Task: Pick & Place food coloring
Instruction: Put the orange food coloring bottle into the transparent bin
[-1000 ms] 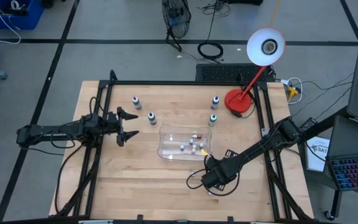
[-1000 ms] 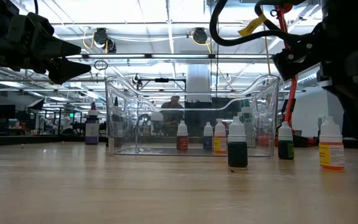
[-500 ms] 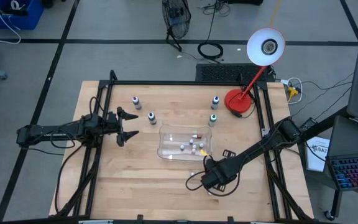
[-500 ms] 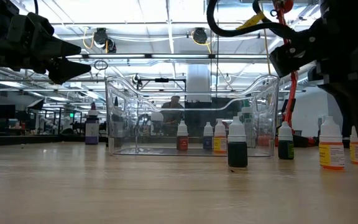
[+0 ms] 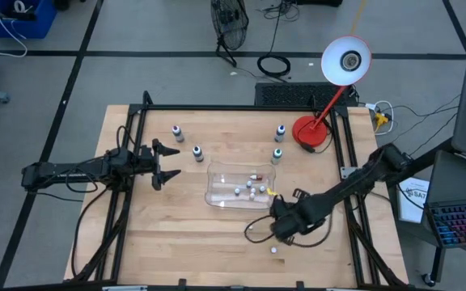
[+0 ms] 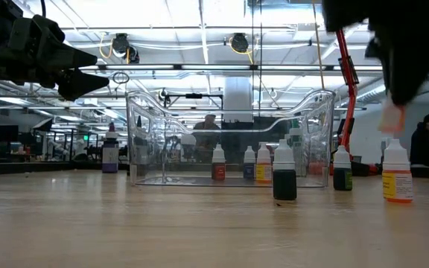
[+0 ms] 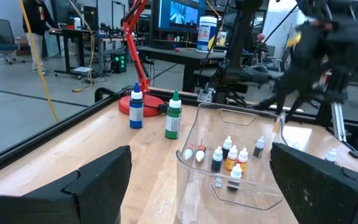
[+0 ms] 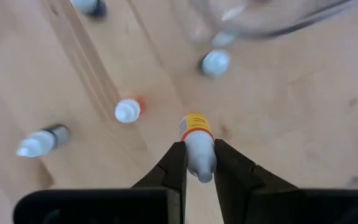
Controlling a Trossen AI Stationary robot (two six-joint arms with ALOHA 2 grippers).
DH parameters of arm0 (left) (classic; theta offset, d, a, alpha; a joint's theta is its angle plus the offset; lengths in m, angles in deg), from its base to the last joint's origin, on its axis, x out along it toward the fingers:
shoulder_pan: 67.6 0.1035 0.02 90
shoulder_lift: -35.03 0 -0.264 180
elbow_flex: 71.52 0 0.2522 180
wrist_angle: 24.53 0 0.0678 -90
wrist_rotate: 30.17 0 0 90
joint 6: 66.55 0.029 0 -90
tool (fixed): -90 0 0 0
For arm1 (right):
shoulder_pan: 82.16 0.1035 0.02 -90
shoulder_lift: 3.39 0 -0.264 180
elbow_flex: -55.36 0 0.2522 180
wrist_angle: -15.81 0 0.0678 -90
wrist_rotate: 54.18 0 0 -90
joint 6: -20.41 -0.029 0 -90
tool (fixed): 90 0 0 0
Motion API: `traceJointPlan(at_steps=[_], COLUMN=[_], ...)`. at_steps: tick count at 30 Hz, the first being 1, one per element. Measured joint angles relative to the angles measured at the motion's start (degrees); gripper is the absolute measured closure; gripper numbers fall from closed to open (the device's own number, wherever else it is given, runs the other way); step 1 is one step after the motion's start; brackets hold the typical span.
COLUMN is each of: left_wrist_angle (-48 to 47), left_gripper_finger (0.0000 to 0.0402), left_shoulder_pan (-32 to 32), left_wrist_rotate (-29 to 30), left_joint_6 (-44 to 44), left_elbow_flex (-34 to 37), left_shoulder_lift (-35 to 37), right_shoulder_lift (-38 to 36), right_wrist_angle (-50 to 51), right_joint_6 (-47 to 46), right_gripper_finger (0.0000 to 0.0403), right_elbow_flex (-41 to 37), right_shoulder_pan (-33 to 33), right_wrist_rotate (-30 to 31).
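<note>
My right gripper hangs over the table's near right part, just near of the clear tray. It is shut on a tiny dropper bottle with a white top and a yellow-orange label, which shows pale in the low view. Four food coloring bottles with dark or coloured tops stand on their bases beyond the tray: two on the left, two on the right. My left gripper is open above the table, left of the tray. My right gripper pinches the small bottle between its two fingers at its white upper part, coming from above and pointing down. The labelled body hangs upright below the fingers, lifted clear of the table.
Several tiny bottles lie or stand inside the tray. More small ones stand on the wood near my right gripper. A red desk lamp stands at the far right corner. A black frame borders the table.
My right gripper has risen and shifted a little toward the table's right and far edges. It has carried the yellow-labelled bottle up off the wood. A small bottle that stood under the arm now shows on the table near of it.
</note>
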Motion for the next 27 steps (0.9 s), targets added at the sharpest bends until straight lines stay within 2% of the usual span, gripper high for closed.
traceJointPlan(at_steps=[6,9,13,16,20,27], left_wrist_angle=[0.0,0.0,0.0,0.0,0.0,0.0], left_gripper_finger=[0.0023,0.0023,0.0023,0.0023,0.0023,0.0023], left_shoulder_pan=[0.0,0.0,0.0,0.0,0.0,0.0], left_wrist_rotate=[0.0,0.0,0.0,0.0,0.0,0.0], left_joint_6=[0.0,0.0,0.0,0.0,0.0,0.0], left_elbow_flex=[0.0,0.0,0.0,0.0,0.0,0.0], left_shoulder_lift=[0.0,0.0,0.0,0.0,0.0,0.0], right_shoulder_lift=[-9.0,-12.1,-12.1,-9.6,-4.6,8.8], right_wrist_angle=[-1.6,-6.1,-13.3,-15.8,-12.9,1.8], right_joint_6=[1.6,8.5,22.6,33.1,42.3,49.2], right_gripper_finger=[0.0361,0.0361,0.0361,0.0361,0.0361,0.0361], right_elbow_flex=[0.0,0.5,5.6,12.7,24.6,49.3], right_shoulder_pan=[-0.5,-2.6,-6.7,-9.5,-13.1,-19.0], right_wrist_rotate=[6.5,9.1,9.2,9.0,7.4,4.3])
